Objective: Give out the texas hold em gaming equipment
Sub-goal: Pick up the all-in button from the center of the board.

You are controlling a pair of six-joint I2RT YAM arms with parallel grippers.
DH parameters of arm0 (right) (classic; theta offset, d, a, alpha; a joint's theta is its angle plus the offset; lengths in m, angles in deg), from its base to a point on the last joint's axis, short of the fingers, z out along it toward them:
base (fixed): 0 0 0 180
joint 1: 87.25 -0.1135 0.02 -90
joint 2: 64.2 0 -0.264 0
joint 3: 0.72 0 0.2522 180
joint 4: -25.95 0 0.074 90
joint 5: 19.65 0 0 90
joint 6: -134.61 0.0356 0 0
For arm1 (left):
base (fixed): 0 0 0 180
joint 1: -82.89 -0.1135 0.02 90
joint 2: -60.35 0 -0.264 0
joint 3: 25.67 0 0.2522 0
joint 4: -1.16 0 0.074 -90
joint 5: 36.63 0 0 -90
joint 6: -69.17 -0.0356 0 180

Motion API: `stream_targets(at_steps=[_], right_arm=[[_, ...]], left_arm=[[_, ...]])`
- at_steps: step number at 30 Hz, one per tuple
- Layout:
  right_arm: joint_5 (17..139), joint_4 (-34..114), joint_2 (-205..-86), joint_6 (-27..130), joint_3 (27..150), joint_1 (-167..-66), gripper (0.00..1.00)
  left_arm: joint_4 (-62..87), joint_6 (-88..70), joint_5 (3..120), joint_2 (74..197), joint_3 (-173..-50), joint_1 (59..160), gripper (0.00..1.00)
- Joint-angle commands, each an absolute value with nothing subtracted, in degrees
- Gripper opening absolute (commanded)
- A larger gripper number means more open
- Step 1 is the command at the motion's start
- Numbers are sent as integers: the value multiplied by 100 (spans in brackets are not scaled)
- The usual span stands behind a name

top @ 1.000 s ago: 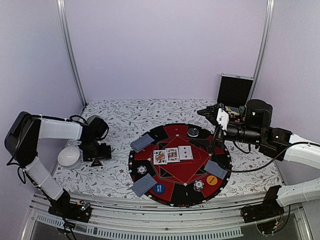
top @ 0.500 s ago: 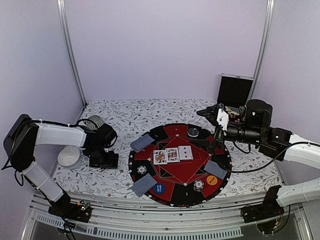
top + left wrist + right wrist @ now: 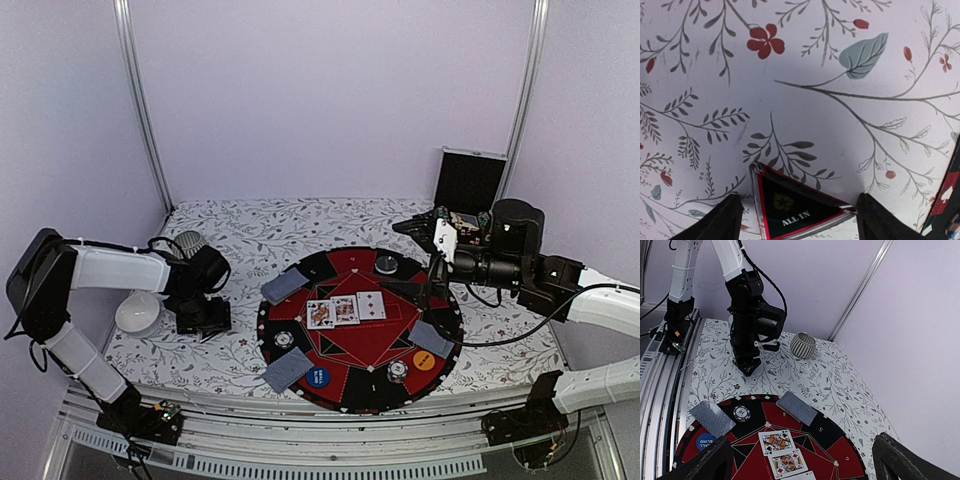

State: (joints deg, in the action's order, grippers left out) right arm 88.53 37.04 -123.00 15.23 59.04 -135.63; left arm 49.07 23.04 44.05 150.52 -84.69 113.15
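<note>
Lilac walls [image 3: 330,100] close in a counter [image 3: 300,225] spread with a leaf-and-flower cloth. A round black-and-red mat [image 3: 345,262] lies on it towards my right side.

From above, three face-up cards [image 3: 345,309] sit in a row at the mat's centre. Face-down cards lie at its far left [image 3: 284,285], near left [image 3: 288,369] and right edge [image 3: 431,339]. Striped chips [image 3: 284,339] rest near each of these. The blue disc [image 3: 318,377] and orange disc [image 3: 424,361] sit at the near rim. Only this view shows the black case [image 3: 469,182] standing open at the back right and the white bowl [image 3: 138,313] at the far left.

My left wrist view gives what the top view hides. A black triangle [image 3: 790,210] marked ALL IN lies on the cloth just off the mat's edge, between the fingers [image 3: 720,220] of my left claw [image 3: 800,200]. They stand wide on either side, and I cannot tell whether they press it.

My right claw [image 3: 802,442] hangs released above the mat with nothing in it. Its view looks across to my left arm [image 3: 747,315] and the ribbed cup [image 3: 803,344] beyond it.
</note>
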Motion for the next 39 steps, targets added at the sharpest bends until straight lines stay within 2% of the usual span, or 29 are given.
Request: stream_targets(at_steps=[1, 7, 10, 21, 27, 31, 36, 39], right_arm=[[8929, 3809, -12222, 1526, 5954, -13556, 99], [8925, 3805, -12268, 1500, 5980, -13558, 99], [8934, 3813, -12290, 1495, 5986, -13551, 99], [8780, 3786, -12265, 1616, 6068, -13556, 99], [8097, 3775, -12221, 2545, 6350, -13246, 99], [9223, 3896, -12619, 4182, 6639, -12335, 99], [10365, 4204, -13752, 5368, 7228, -12207, 98], [11052, 3875, -14405, 6046, 7369, -12223, 84]], left_arm=[[4907, 2505, 4496, 15229, -8198, 11238, 80], [4997, 2520, 4611, 15114, -8156, 11274, 78], [4998, 2581, 4626, 15032, -8098, 11320, 74], [4999, 2491, 4683, 14864, -8145, 11366, 46], [5110, 1981, 4202, 14645, -8856, 11813, 45], [5201, 1139, 3726, 14642, -9659, 12378, 43], [4662, -657, 3406, 14629, -10369, 13572, 41], [4117, -1577, 3216, 14604, -10427, 14320, 41]])
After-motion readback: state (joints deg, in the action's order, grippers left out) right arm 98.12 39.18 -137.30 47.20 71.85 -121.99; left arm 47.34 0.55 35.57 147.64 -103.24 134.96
